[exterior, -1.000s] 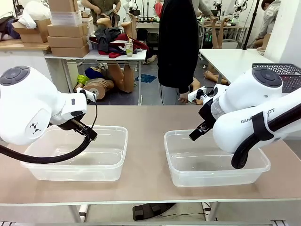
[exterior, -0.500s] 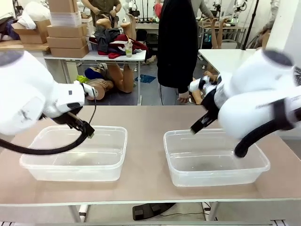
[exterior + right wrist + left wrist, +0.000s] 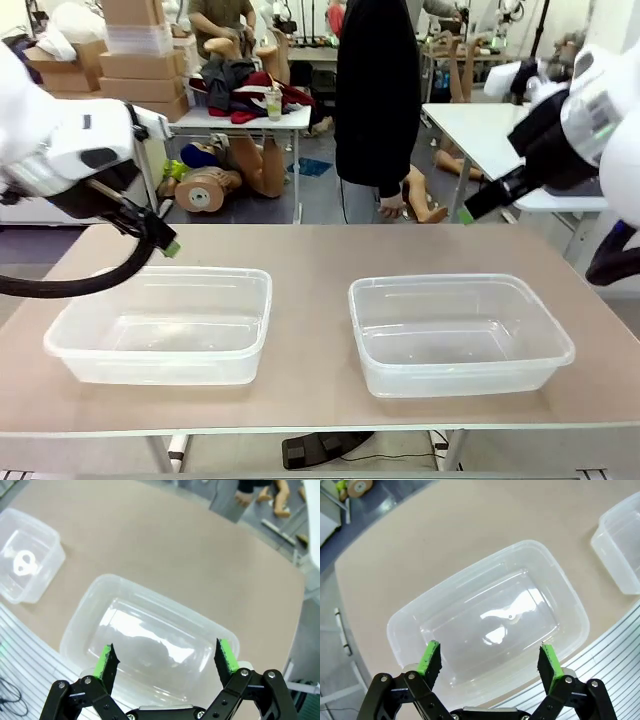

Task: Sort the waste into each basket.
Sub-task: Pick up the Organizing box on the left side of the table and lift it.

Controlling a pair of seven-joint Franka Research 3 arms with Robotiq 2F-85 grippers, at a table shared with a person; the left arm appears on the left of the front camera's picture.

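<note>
Two clear plastic tubs stand on the table, both with nothing in them: the left tub (image 3: 160,325) (image 3: 487,620) and the right tub (image 3: 458,330) (image 3: 150,640). My left gripper (image 3: 490,660) hangs open high over the left tub; one green fingertip (image 3: 172,247) of it shows above that tub's far rim. My right gripper (image 3: 165,660) is open high above the right tub, its fingertip (image 3: 467,214) up near the table's far edge. No cans or bottles are in view.
A person in a black top (image 3: 378,100) stands at the far side of the table, a hand (image 3: 390,207) hanging at the edge. A white table (image 3: 490,125) stands behind on the right. The other tub (image 3: 620,550) (image 3: 25,567) shows at each wrist view's side.
Both arms have risen and pulled outward, away from the tubs: the left one up and left, the right one up and right. The tubs have not moved.
</note>
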